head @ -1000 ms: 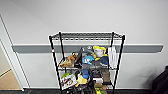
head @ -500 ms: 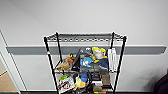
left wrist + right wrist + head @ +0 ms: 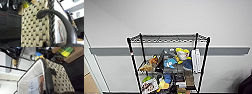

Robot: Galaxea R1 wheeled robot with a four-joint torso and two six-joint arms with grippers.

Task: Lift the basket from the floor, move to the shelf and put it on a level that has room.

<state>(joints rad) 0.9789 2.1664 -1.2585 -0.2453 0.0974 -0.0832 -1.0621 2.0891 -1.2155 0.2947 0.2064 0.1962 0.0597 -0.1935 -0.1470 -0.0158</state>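
Head view: the shelf (image 3: 167, 65) stands against a pale wall (image 3: 166, 17) bearing a grey rail (image 3: 224, 50). Its top level (image 3: 167, 38) is bare wire grid. The lower tiers hold toys (image 3: 170, 62), among them a yellow-and-white plush (image 3: 182, 53), plus boxes (image 3: 189, 82). Left wrist view: the basket (image 3: 36, 28) is seen close up, woven beige side and dark braided rim, with the gripper's dark curved finger (image 3: 58, 17) arching across it. Right wrist view: the basket (image 3: 56, 77) shows its white lining (image 3: 33, 73), with a printed book or magazine (image 3: 36, 87) lying inside; cardboard boxes (image 3: 70, 54) lie beyond. State of the jaws on either arm: cannot tell.
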